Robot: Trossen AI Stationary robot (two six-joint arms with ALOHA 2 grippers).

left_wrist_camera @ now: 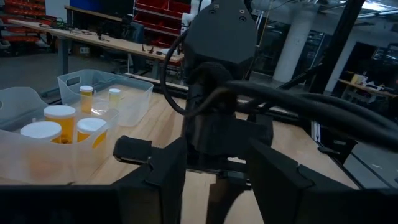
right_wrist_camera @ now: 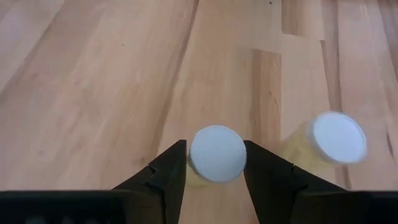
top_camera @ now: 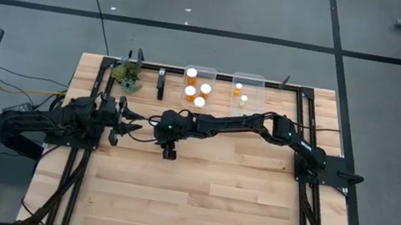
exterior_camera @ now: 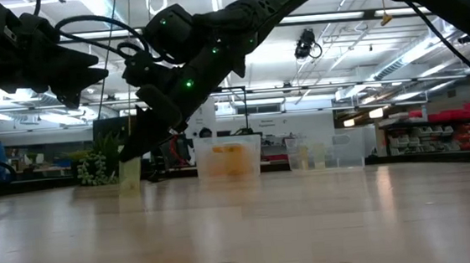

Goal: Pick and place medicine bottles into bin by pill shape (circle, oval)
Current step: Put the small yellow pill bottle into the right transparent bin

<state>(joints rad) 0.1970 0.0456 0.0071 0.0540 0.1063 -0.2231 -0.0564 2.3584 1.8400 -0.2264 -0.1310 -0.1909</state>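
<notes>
In the right wrist view a medicine bottle (right_wrist_camera: 217, 154) with a round white cap stands between the two fingers of my right gripper (right_wrist_camera: 216, 171). A second bottle (right_wrist_camera: 336, 138) stands beside it on the wood. In the high view my right gripper (top_camera: 170, 152) hides both. In the low view a pale bottle (exterior_camera: 129, 175) stands on the table under that gripper. My left gripper (top_camera: 128, 124) is open and empty at the table's left, pointing at the right arm. More bottles stand in two clear bins (top_camera: 200, 72) (top_camera: 248, 78) at the far edge. My right gripper has the bottle's white cap (right_wrist_camera: 198, 155) between its two fingers, one on each side, coming from above and pointing down. The bottle is upright. In the low view its base seems to be on the table.
A small green plant (top_camera: 127, 75) and a dark upright piece (top_camera: 161, 82) stand at the far left of the table. The right arm reaches across the table's middle (top_camera: 247, 124), close in front of my left gripper. The near half of the table is bare wood (top_camera: 194, 200).
</notes>
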